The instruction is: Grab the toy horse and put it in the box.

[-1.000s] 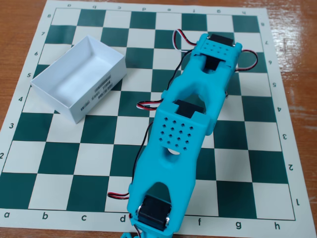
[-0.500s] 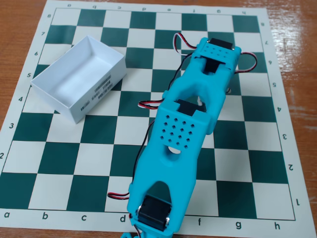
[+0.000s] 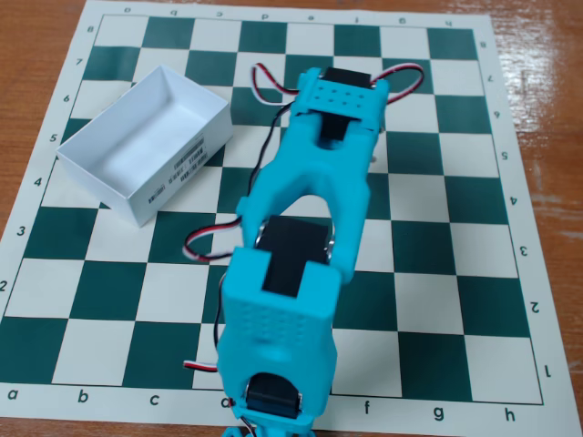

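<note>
A: Fixed view from above; what is shown?

B: A turquoise arm (image 3: 305,237) reaching up the middle of a chessboard mat (image 3: 455,273) laid on a wooden table (image 3: 547,55); the white box (image 3: 146,155) stands open on the left side of the mat, label facing the lower right, nothing visible inside.

A: And the gripper?

B: Hidden under the arm's upper end, near the top of the mat; whether the fingers are spread, closed, or clamped on anything cannot be told from this view.

A: Where is the toy horse?

B: Not visible anywhere on the uncovered squares, nor in the box; it is presumably beneath the arm (held or lying on the mat, this cannot be decided).

A: What could go wrong from here?

B: Judged from the layout: if the horse is held, a loose pinch on so small a figure could drop it on the way to the box; if it lies on the mat, a blind descent could knock it aside; the arm's sweep leftward could also nudge the light box, since its near corner sits close to the arm; the red, black and white cables (image 3: 205,244) could snag.
</note>
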